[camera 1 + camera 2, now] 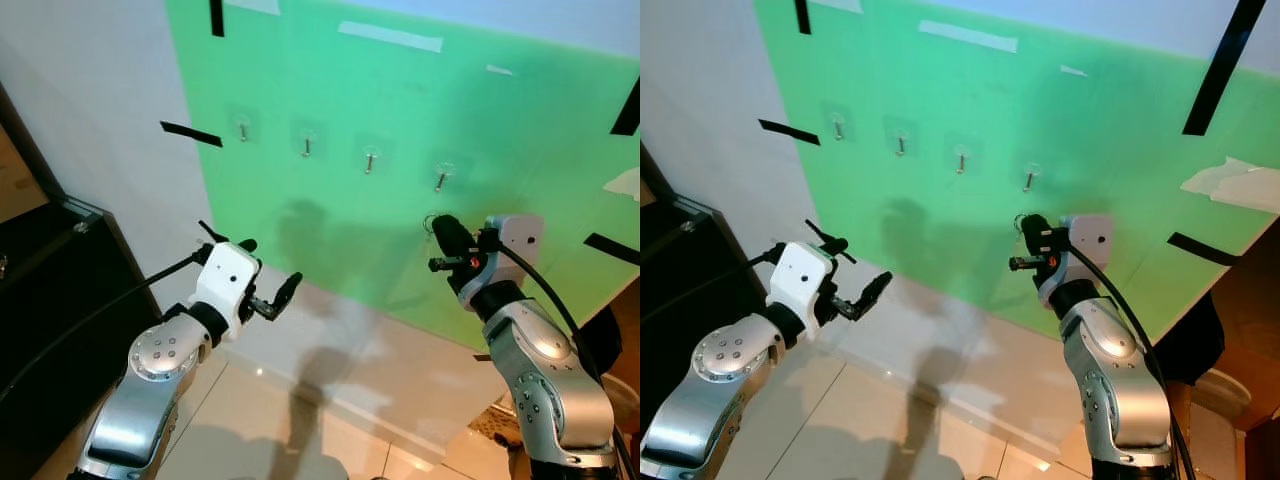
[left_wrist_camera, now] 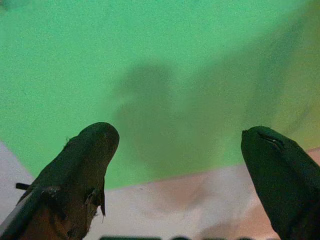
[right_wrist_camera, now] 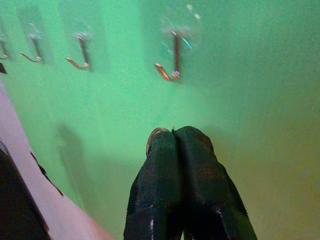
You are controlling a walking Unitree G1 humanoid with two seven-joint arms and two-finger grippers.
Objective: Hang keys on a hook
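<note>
Right now we have our right hand [image 1: 440, 232] raised close to the green wall panel [image 1: 330, 80], just below the rightmost of 4 small hooks [image 1: 441, 178]. Its fingers [image 3: 172, 165] are clenched together, and a thin metal ring [image 3: 151, 137] peeks out beside the tips, touching them. We take that ring to be part of the keys, so the keys sit pinched in the right hand, under the hook and a little off to one side of it. Little else of them can be made out, so we cannot tell which way they hang or where their long axis runs; the ring's edge seems to face the wall.

Our left hand [image 1: 268, 290] is held out lower down, well apart from the hooks, its fingers spread and grasping nothing.

What could go wrong, in our judgement: the hook's upturned tip is small and the ring barely protrudes, so a lift that is slightly off could strike the tip or slide past it. Letting go before the ring is threaded would drop the keys to the floor [image 1: 300, 430].
</note>
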